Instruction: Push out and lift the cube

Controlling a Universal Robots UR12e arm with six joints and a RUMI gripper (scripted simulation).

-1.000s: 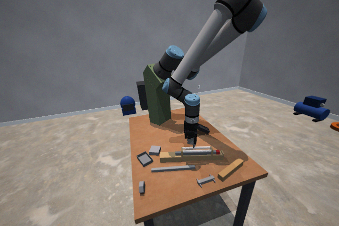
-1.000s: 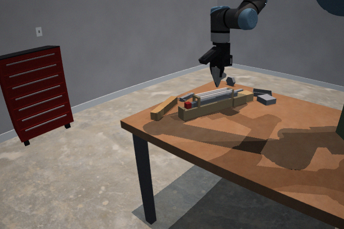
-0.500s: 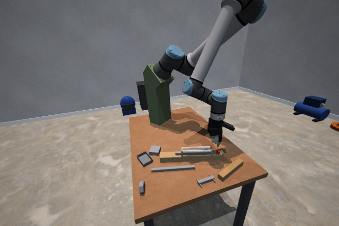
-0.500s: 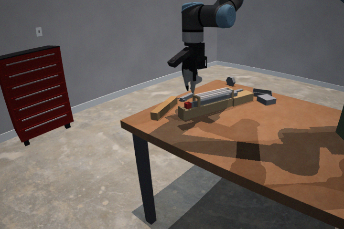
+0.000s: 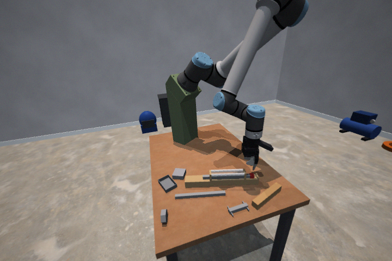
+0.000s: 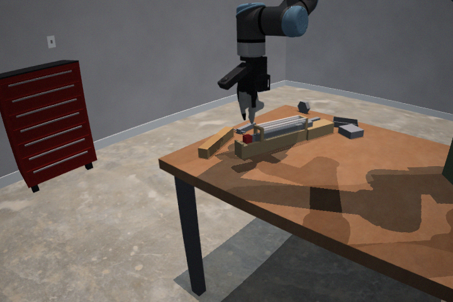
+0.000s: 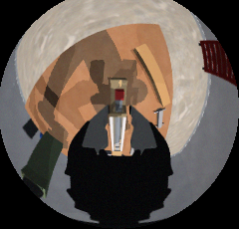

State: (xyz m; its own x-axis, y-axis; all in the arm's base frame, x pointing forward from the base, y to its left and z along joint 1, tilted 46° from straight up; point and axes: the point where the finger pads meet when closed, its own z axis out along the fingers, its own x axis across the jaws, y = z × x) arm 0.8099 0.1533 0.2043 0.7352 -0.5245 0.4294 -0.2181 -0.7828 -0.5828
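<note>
The gripper (image 5: 252, 164) is seen hanging above the table (image 5: 202, 224), tips pointed down, near the end of the tan channel (image 6: 270, 144) where the red cube (image 6: 247, 138) sits. The fingers (image 6: 244, 106) are parted a little & nothing is held between them; a narrow gap is visible in the wrist view. The cube (image 5: 251, 175) is found on the short ledge, just outside the barred roof and behind the raised lip, i.e. it is resting low and not lifted. In the wrist view the cube (image 7: 119, 94) is seen straight ahead of the tips. A grey rod (image 5: 207, 176) is seen sticking out of the opposite end of the channel. Beside the ledge end a tan block (image 5: 266, 194) is lying, apart from the channel. A long grey bar (image 5: 200, 194) and a small grey H-shaped piece (image 5: 238, 208) are lying on the near side of the channel, not touching it.
</note>
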